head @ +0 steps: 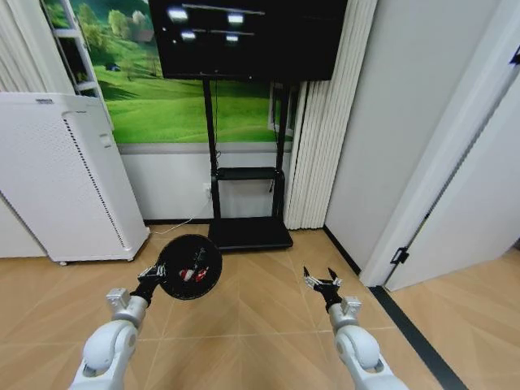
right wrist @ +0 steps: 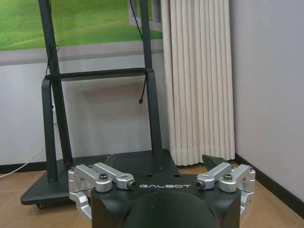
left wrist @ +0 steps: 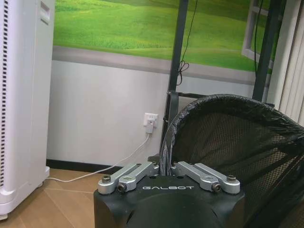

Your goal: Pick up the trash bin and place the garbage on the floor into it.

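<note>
head view: left tool (head: pixel 156 274) at seven o'clock, clamped on the rim of the trash bin (head: pixel 190 266), held clear of the floor (head: pixel 260 309) with the mouth tipped toward the camera. red-and-white garbage (head: pixel 193 274) inside on the bin's bottom; no further litter visible on the floor ahead. right tool (head: pixel 322 282) at five o'clock, fingers spread, empty, well apart from the bin, which lies at nine o'clock from it. bin axis tilted, running away toward the tv stand (head: pixel 244 231).

left wrist view: same tool (left wrist: pixel 167 167) pinched onto the mesh rim, bin (left wrist: pixel 237 137) leaning off beside it, air purifier (left wrist: pixel 21 95) beyond.

right wrist view: right tool (right wrist: pixel 161 178) wide open, nothing between the jaws, facing the stand (right wrist: pixel 102 142) and curtain (right wrist: pixel 197 80).

judgement: left arm carrying, right arm free for any pickup.
</note>
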